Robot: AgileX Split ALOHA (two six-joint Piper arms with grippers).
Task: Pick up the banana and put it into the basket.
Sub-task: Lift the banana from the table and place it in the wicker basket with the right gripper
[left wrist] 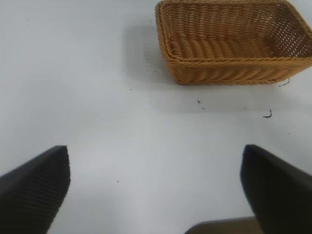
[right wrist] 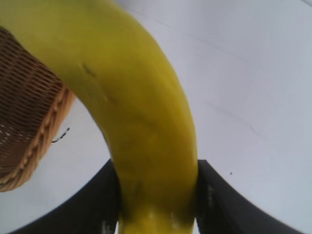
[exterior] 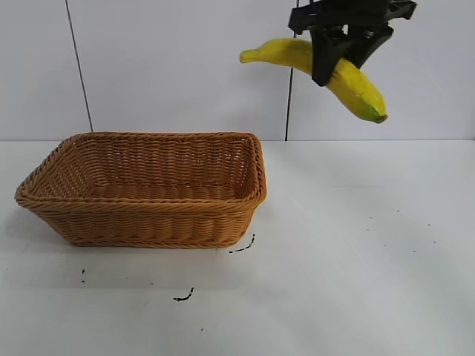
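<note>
Right gripper (exterior: 335, 55) clamps the banana (exterior: 356, 85) near mid-length, high above the table (exterior: 356, 245), up and right of the basket (exterior: 148, 189). Banana tilts, greenish tip low, clear of the basket's rim. Left gripper (left wrist: 156, 187) spread wide over bare table, holding nothing. No legible writing. Basket sits with open surface on all sides.

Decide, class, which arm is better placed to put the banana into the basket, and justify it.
The right. The right gripper is shut on the banana, held high above the table to the right of the basket. The left gripper is open over bare table.
</note>
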